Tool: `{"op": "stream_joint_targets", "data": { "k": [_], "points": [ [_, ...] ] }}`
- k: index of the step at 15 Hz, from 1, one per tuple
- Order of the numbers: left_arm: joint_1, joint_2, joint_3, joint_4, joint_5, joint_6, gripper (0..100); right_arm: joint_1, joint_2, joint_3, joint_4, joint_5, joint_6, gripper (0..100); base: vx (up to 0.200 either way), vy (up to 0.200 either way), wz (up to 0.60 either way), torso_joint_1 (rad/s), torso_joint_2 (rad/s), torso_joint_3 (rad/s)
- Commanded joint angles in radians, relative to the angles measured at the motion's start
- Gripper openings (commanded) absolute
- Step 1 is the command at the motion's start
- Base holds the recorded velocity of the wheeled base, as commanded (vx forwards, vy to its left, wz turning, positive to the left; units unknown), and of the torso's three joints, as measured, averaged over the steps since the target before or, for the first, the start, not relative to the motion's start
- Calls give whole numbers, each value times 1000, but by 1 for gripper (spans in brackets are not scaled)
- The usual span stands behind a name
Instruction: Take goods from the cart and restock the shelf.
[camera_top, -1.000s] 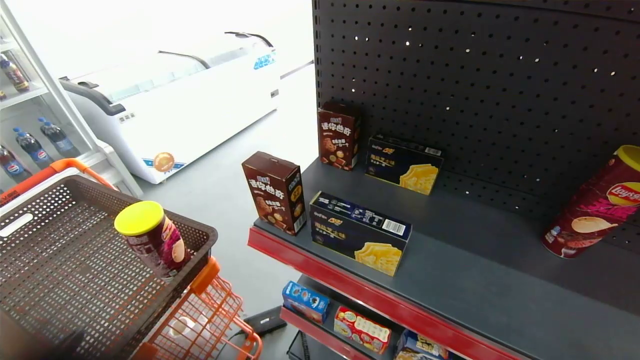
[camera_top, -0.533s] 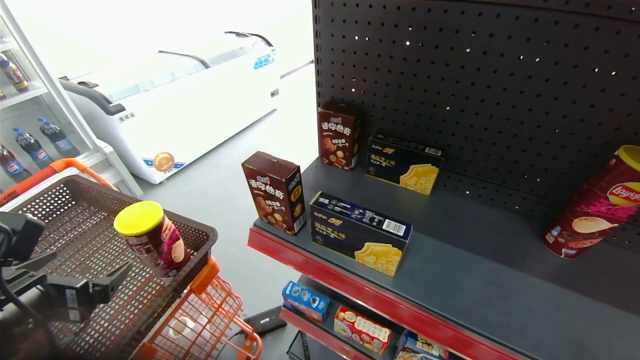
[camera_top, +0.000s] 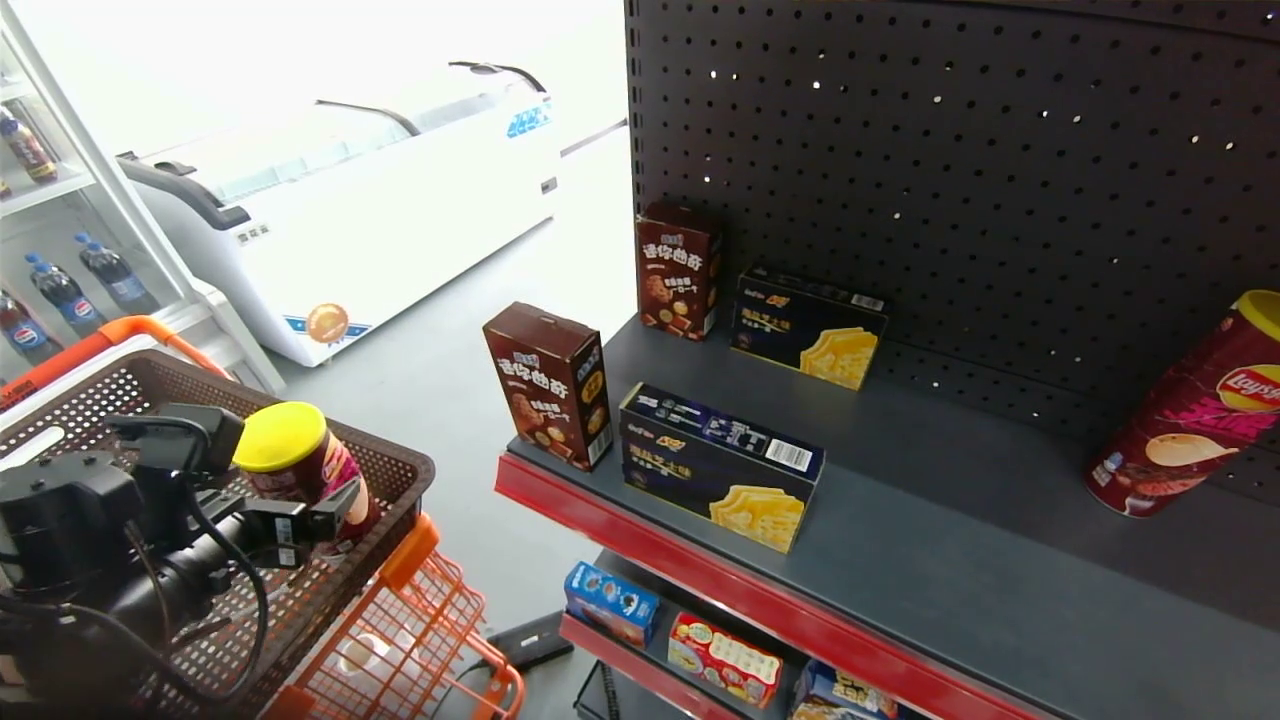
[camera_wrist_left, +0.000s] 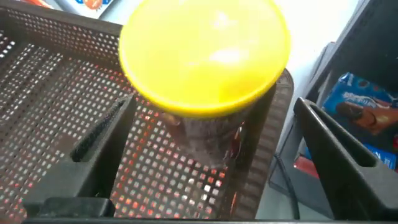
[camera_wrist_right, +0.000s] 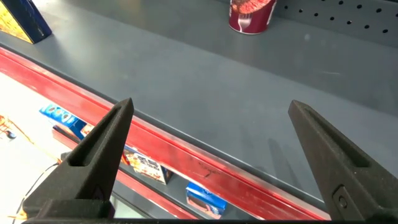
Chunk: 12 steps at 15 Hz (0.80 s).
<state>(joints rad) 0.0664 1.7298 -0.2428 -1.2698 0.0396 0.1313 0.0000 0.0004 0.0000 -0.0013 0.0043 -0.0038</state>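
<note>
My left pincer (camera_top: 300, 487) is set wide, its two fingers (camera_wrist_left: 99, 134) standing one on either side of the yellow-lidded chip can (camera_top: 300, 470). In the left wrist view a gap shows between each finger and the can's body, so the can (camera_wrist_left: 205, 62) is straddled but not gripped. It stands on its base in the brown basket (camera_top: 400, 465) of the cart, in the corner nearest the shelf (camera_top: 950, 540).

My right pincer (camera_wrist_right: 211, 137) is also spread wide and holds nothing. It hangs above the front part of the grey shelf board (camera_wrist_right: 249, 87), over its red lip (camera_wrist_right: 186, 158).

Stock on the shelf:
- A front brown biscuit box (camera_top: 548, 385) stands upright at the front corner, just beside a front dark blue cracker box (camera_top: 720, 465).
- A rear brown biscuit box (camera_top: 678, 270) and a rear dark blue cracker box (camera_top: 808, 328) stand side by side near the pegboard (camera_top: 950, 180).
- A second chip can (camera_top: 1190, 410) stands upright near the pegboard, well apart from the boxes.
</note>
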Motion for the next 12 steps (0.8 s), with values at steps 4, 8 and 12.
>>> {"op": "stream_joint_targets", "data": {
  "k": [4, 8, 12],
  "points": [
    [-7, 205, -32, -158, -1, 4, 100, 0, 0, 0, 0, 0, -1, 100, 0, 0, 0, 0, 0, 0],
    [26, 255, -76, -169, 0, 5, 100, 0, 0, 0, 0, 0, -1, 100, 0, 0, 0, 0, 0, 0],
    [43, 310, -127, -175, 0, 4, 100, 0, 0, 0, 0, 0, -1, 100, 0, 0, 0, 0, 0, 0]
  ]
}}
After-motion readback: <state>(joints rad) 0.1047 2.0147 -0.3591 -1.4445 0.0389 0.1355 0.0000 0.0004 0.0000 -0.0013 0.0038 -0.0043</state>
